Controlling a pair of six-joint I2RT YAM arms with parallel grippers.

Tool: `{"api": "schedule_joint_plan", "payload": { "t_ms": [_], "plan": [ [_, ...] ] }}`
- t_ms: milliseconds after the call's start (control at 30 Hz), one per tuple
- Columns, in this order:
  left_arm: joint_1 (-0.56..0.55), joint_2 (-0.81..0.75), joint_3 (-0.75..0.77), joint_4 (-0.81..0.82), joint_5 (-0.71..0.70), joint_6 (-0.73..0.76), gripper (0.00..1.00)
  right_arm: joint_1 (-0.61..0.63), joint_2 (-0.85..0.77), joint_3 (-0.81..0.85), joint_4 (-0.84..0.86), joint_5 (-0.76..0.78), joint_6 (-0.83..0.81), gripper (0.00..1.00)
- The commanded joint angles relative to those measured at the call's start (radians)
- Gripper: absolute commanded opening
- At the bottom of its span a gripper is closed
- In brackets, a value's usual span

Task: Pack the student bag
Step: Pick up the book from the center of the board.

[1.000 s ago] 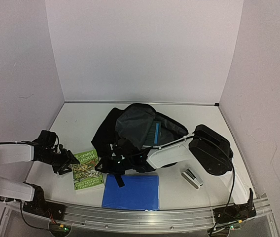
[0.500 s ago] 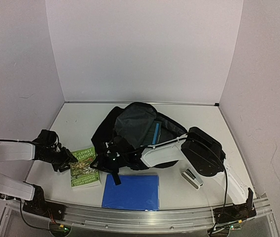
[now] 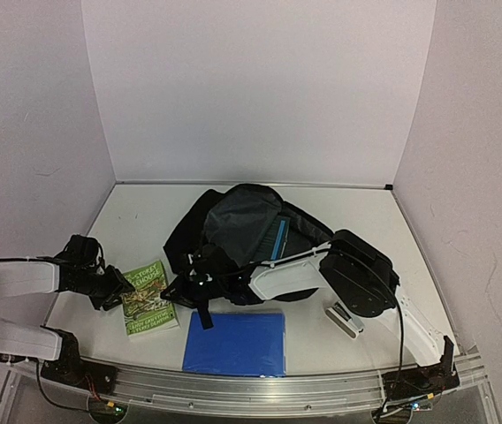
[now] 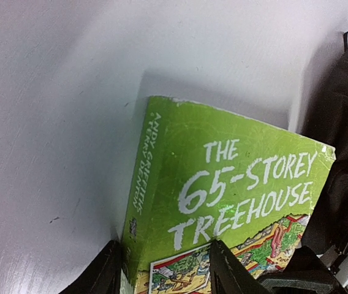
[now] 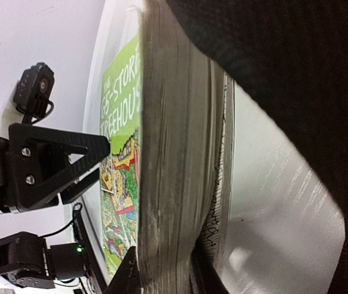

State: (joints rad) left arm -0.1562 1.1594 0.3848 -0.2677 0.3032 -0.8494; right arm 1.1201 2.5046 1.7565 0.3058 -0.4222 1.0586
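Top external view, and the action is all at the near left of the table [image 3: 136, 221]: both arms have met on the green book [image 3: 149, 299]. The left gripper [image 3: 117, 288] has it by the spine edge. On the left wrist camera its fingers [image 4: 223, 269] sit half-closed across the book's thickness, one on the front cover, one behind, and the book is tipped up off the surface. The right gripper [image 3: 178, 290] has reached right across from the other side, and on its wrist camera the fingers [image 5: 128, 272] are pinched in on the page edge.

So this looks like the pick-up stage for the book, possibly a handover, with nothing gone into the bag from this grip yet. Next move, by my reckoning: one arm lets go cleanly, and the other carries the book up and over to the opening without fanning the pages.

The student bag [image 3: 242, 221] lies slumped in the middle of the table, just beside the book, black and soft, straps trailing. Its grey lining is turned up on top. There's a blue strip showing at the opening, though I can't make out what it is from here. A blue folder [image 3: 235, 343] and a stapler [image 3: 345, 319] wait near the front edge.
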Motion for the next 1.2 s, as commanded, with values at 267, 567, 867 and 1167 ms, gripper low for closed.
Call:
{"api": "schedule_joint_plan", "payload": {
  "t_ms": [267, 567, 867, 1167],
  "plan": [
    [-0.02, -0.065, -0.021, -0.004, 0.106, -0.054, 0.49, 0.023, 0.021, 0.029, 0.26, -0.102, 0.08, 0.18],
    [-0.02, -0.087, -0.022, -0.016, 0.103, -0.059, 0.49, 0.023, 0.059, 0.047, 0.269, -0.122, 0.096, 0.28],
    [-0.018, -0.19, 0.021, -0.139, 0.007, -0.051, 0.63, 0.023, -0.051, 0.009, 0.291, -0.118, 0.027, 0.0],
    [-0.017, -0.412, 0.306, -0.462, -0.193, 0.044, 0.98, 0.023, -0.287, -0.111, 0.265, -0.032, -0.098, 0.0]
  ]
}}
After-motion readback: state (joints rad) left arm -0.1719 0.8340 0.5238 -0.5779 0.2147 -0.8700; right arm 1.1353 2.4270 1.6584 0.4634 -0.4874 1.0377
